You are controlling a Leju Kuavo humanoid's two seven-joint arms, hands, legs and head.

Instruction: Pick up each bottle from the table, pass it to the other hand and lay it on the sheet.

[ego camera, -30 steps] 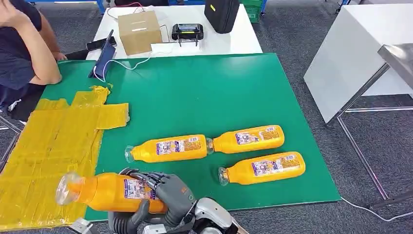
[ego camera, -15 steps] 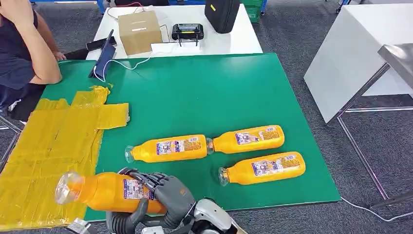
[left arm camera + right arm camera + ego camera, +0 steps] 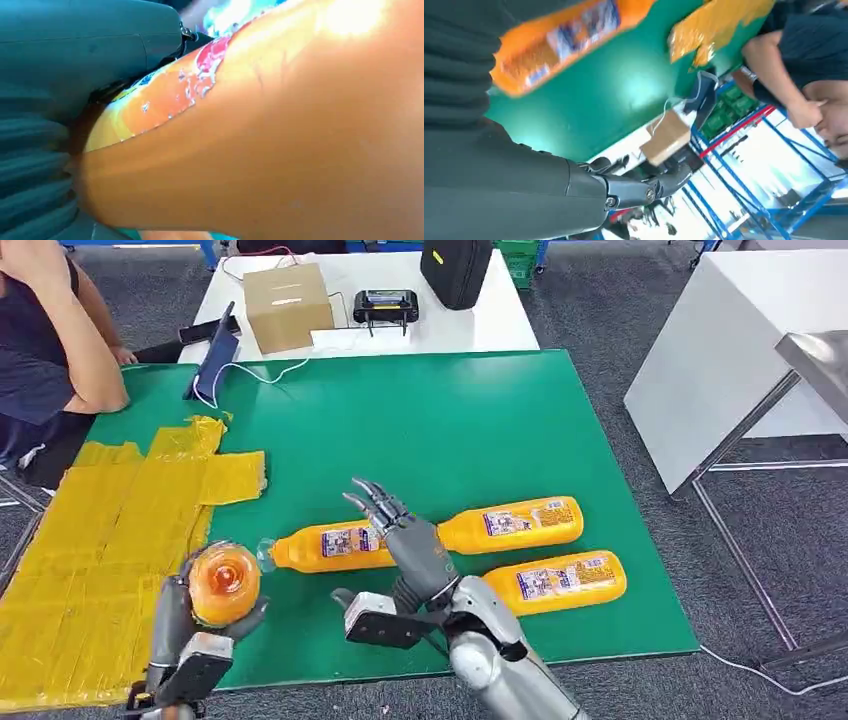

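The left hand [image 3: 190, 625] grips an orange bottle [image 3: 224, 583] — its round end faces up at the camera, above the edge of the yellow sheet [image 3: 90, 540]. The right hand [image 3: 405, 540] is empty, its fingers spread wide over the green table [image 3: 450, 430]. Under its fingers lies a second bottle [image 3: 335, 546]. Two more bottles [image 3: 520, 523] [image 3: 565, 580] lie just to its right — one behind the other.

Left hand [image 3: 190, 625] clasped, right hand [image 3: 405, 540] splayed
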